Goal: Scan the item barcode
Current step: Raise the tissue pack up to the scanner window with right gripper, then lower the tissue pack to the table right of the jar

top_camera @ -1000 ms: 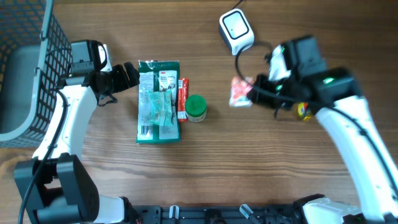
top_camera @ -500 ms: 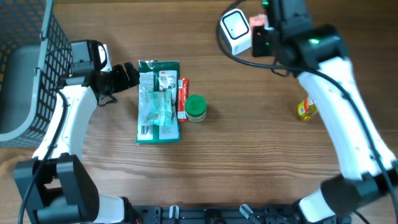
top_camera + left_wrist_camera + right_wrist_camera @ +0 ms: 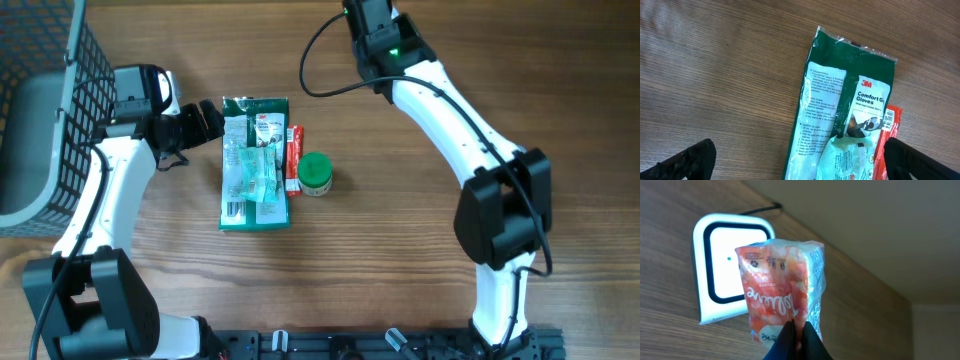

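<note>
Scan step in hand. Right fingers [image 3: 790, 341] pinched shut on pink packet [image 3: 781, 287], held over white scanner [image 3: 720, 275]. Left fingers [image 3: 690, 159] spread wide, empty, near green glove pack [image 3: 840, 115] on surface. Next, likely: turn packet's barcode toward scanner window.

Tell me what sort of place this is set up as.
Probably a mock shop checkout: a white barcode scanner, a wire basket, a gloves pack on the wooden table, an orange packet held before the scanner.
</note>
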`<state>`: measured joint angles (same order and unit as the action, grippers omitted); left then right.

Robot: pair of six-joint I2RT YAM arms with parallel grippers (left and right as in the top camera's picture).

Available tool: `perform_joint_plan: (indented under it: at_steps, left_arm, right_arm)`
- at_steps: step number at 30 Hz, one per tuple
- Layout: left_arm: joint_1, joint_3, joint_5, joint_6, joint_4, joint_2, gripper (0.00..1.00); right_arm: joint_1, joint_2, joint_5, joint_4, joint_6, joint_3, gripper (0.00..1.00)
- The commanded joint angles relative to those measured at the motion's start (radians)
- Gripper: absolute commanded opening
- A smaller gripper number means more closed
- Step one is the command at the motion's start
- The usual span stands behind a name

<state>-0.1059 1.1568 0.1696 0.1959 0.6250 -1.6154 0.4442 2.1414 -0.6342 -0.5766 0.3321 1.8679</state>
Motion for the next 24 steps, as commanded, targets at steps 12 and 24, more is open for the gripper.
perform_joint_plan:
  at_steps: [12,24]
  left_arm:
    - [-0.008,0.013,-0.006,-0.009,-0.003,0.011,1.0]
    - [-0.008,0.013,-0.006,-0.009,-0.003,0.011,1.0]
  right_arm:
    - [0.006,0.079,-0.031,0.052,0.11,-0.017,0.04]
    - [0.013,-0.247,0.394,-0.787,-0.454,-0.018,0.04]
